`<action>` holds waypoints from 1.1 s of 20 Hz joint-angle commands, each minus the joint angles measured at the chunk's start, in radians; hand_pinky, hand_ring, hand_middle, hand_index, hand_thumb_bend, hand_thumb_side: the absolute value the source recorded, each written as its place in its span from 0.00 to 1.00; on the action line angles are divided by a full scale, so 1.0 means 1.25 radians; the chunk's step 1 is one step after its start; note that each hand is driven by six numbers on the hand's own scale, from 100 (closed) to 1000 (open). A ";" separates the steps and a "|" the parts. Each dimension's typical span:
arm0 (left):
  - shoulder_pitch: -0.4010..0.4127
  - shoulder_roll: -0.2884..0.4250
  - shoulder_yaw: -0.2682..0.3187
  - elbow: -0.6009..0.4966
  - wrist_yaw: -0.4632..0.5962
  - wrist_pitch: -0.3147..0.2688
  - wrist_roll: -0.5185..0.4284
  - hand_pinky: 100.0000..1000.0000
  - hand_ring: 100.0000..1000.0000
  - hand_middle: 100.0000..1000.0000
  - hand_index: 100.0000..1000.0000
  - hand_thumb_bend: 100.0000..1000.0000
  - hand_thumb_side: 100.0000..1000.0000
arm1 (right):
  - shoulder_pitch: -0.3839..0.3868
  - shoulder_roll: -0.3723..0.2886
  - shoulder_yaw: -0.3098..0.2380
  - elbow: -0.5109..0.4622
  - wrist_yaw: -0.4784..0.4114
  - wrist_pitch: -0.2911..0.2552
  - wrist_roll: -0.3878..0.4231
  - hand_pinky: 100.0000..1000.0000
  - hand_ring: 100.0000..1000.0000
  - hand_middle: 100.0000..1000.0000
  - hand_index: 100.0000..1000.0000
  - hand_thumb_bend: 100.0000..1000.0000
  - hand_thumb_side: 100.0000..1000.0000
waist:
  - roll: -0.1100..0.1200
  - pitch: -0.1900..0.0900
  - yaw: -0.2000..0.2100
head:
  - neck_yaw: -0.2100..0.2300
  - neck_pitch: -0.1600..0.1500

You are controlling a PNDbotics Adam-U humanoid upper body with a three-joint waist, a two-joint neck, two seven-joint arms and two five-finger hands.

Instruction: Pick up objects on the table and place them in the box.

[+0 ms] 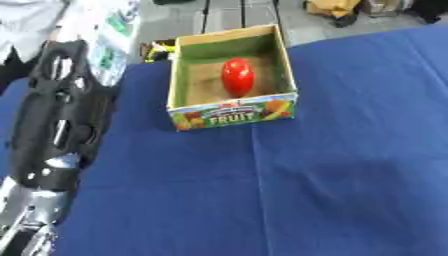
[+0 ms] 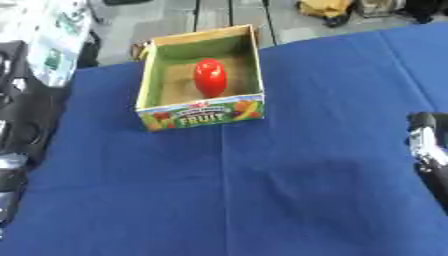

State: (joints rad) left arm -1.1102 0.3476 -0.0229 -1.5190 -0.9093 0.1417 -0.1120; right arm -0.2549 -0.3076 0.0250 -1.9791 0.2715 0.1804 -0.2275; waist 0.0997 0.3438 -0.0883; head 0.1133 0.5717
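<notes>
A cardboard fruit box (image 1: 234, 114) with green inner walls stands on the blue tablecloth (image 1: 306, 175) near the far edge. A red, rounded object (image 1: 237, 76) lies inside it on the brown floor. My left hand (image 1: 58, 67) is raised over the table's left side, fingers straight and pointing away, empty, about a hand's width left of the box. At the right edge of the right eye view my right hand (image 2: 425, 141) shows only in part, fingers up, holding nothing, well to the right of the box.
A white part with green print (image 1: 112, 37) at the far left belongs to my left arm. A small yellow and black thing (image 1: 157, 49) sits behind the box's left corner. Past the table's far edge is grey floor with a yellow bundle (image 1: 332, 7).
</notes>
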 commanded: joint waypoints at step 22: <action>0.410 -0.092 0.033 -0.385 0.432 -0.064 0.190 0.37 0.55 0.64 0.89 0.00 0.75 | -0.030 0.012 -0.053 -0.017 0.031 -0.001 -0.075 0.74 0.53 0.40 0.65 0.00 0.72 | -0.063 -0.015 0.096 | -0.083 -0.004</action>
State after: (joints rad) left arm -0.5895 0.2336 0.0056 -1.9802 -0.3823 0.0755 0.1114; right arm -0.2819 -0.2863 -0.0313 -1.9791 0.3001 0.1801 -0.3146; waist 0.0222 0.3404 0.0314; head 0.0135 0.5791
